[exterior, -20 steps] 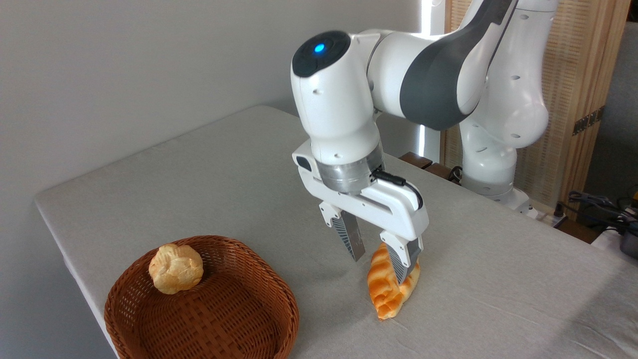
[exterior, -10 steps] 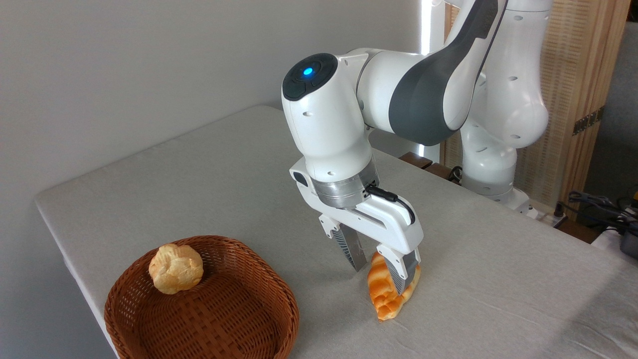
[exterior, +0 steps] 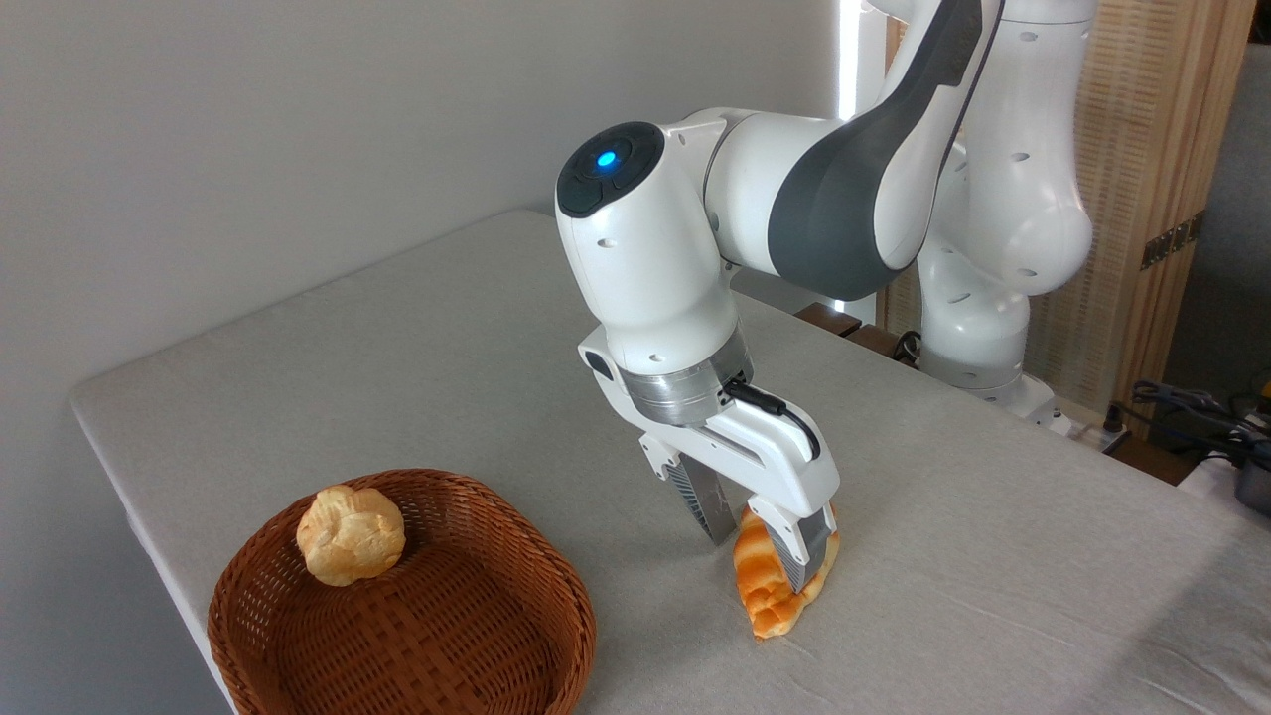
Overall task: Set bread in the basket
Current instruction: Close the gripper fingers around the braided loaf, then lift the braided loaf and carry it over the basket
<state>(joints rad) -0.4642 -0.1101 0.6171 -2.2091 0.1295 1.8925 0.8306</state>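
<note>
Camera view: your tool [exterior: 760, 544] straddles the braided loaf [exterior: 776, 588] on the worktop [exterior: 417, 357], jaws spread, gripping nothing. Close off-centre and the glossy crust may squirt sideways; the wicker basket [exterior: 477, 636], holding a bun [exterior: 351, 534], sits well apart.

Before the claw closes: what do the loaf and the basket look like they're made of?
The bread: glossy orange-golden braided crust with pale seams; the sheen looks like plastic or foam, a replica perhaps, though firmness can't be judged. The basket: reddish-brown woven wicker, its weave plainly visible, matte, likely rigid.
</note>
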